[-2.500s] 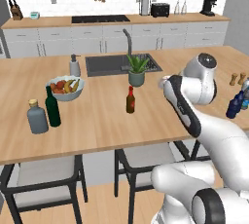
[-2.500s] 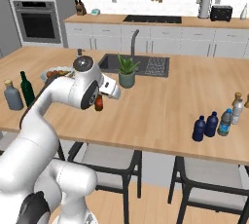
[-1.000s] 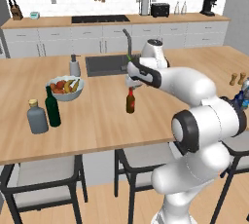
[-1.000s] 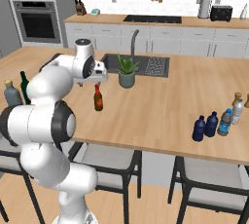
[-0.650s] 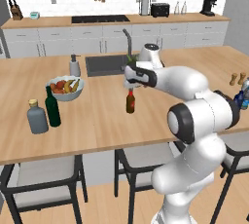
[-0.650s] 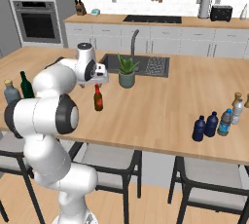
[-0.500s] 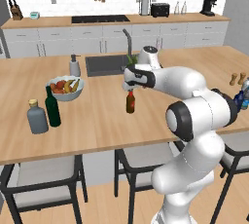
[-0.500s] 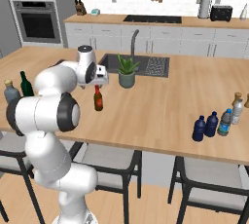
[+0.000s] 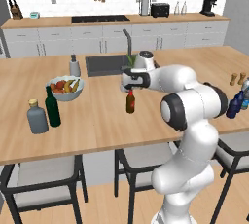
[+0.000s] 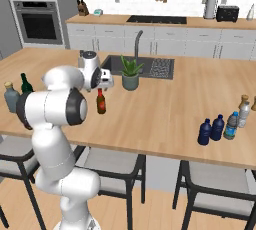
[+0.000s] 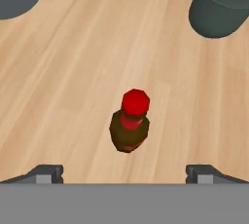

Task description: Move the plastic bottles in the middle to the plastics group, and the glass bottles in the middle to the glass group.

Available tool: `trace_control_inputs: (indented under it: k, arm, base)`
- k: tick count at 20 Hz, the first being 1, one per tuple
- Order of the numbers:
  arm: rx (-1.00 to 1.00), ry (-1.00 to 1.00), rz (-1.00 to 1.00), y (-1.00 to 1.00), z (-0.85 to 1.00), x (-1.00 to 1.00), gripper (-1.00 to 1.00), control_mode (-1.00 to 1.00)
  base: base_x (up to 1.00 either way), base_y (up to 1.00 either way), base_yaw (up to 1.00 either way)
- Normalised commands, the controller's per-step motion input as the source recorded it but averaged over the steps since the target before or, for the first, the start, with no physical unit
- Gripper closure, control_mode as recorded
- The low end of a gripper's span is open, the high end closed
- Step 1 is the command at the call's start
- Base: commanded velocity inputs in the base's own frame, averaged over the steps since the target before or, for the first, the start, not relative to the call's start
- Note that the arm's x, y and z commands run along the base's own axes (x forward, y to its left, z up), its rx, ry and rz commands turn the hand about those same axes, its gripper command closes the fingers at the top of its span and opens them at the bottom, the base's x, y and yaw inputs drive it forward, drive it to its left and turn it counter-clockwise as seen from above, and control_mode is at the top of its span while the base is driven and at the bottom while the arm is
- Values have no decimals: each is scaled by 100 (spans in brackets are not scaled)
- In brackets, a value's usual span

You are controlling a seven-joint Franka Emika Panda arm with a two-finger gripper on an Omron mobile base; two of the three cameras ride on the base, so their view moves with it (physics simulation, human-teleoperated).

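The glass bottle (image 9: 130,102), slim and brown with a red cap, stands upright mid-counter, also seen as the brown bottle (image 10: 101,102) (image 11: 130,126). My gripper (image 9: 130,86) (image 10: 104,82) (image 11: 125,174) hangs just above it, open, jaws wide on either side of the cap and touching nothing. Two dark blue plastic bottles (image 10: 205,132) (image 10: 217,127) stand at the right, beside the pale plastics group bottle (image 10: 230,125). The glass group is at the left: a tall green bottle (image 9: 52,107) and a squat grey bottle (image 9: 37,117).
A fruit bowl (image 9: 64,88) and a white soap dispenser (image 9: 74,65) sit left of the sink (image 9: 104,65). A potted plant (image 10: 130,74) stands just behind the brown bottle. Two small shakers (image 9: 238,78) are at the far right. Stools stand under the counter's front edge.
The hand has swung left and come down over the brown bottle. The jaws stayed open, and no bottle has moved.
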Motion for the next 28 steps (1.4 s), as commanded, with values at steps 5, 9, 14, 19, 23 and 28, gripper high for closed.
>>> trace_control_inputs:
  k: [5, 9, 14, 19, 23, 28]
  arm:
    - [-7, 0, 0, 0, -3, 36, -100, -100]
    - [-4, 0, 0, 7, -10, 27, -100, -100]
    - [-2, 0, 0, 5, -22, 19, -100, -100]
    - [0, 0, 0, 3, -21, 13, -100, -100]
    - [-1, -2, 0, 0, -21, 18, -100, -100]
    - [-2, 0, 0, 0, -18, 21, 100, -100]
  base:
    - [0, 0, 0]
    - [0, 0, 0]
    - [0, 0, 0]
    - [0, 0, 0]
    - [0, 0, 0]
    - [0, 0, 0]
